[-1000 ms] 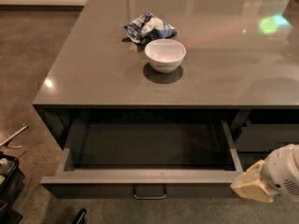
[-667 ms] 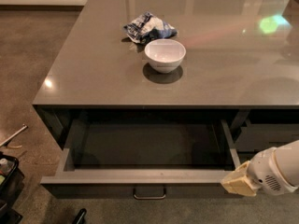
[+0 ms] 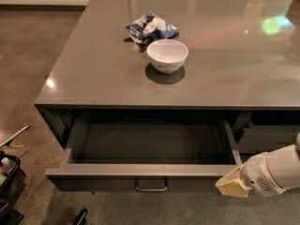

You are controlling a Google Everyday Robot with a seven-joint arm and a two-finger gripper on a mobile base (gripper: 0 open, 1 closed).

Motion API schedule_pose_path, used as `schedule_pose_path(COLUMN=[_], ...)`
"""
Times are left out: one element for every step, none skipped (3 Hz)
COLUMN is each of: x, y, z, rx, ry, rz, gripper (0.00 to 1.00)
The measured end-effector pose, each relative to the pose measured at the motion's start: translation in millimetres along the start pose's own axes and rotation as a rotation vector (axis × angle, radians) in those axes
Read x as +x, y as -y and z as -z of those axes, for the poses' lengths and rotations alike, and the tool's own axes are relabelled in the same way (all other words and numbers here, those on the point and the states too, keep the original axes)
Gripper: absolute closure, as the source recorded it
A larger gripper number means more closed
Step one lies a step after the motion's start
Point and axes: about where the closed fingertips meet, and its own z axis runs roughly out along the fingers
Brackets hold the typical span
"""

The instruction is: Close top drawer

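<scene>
The top drawer (image 3: 140, 172) is a wide dark grey drawer, pulled well out from under the grey counter. Its shallow dark interior (image 3: 150, 142) looks empty. A small loop handle (image 3: 151, 187) sits at the centre of its flat front. My gripper (image 3: 230, 184), with cream-coloured fingertips on a white wrist, is at the lower right. It sits just in front of the right end of the drawer front, close to it or touching it.
A white bowl (image 3: 167, 55) and a crumpled blue-and-white bag (image 3: 151, 27) lie on the grey counter top (image 3: 93, 74). Another dark drawer (image 3: 267, 137) is to the right. A dark bin (image 3: 8, 184) stands on the floor at the lower left.
My gripper has moved left and down, from right of the drawer to its right front corner. The drawer stands a little less far out than before.
</scene>
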Motion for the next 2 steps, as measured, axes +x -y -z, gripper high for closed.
schedule_pose_path(x=[-7.1, -13.6], y=[16.0, 21.0], z=[-14.4, -22.7], rx=[0.039, 0.065], ry=[0.021, 0.031], rz=[-0.008, -0.009], gripper=[1.00, 1.00])
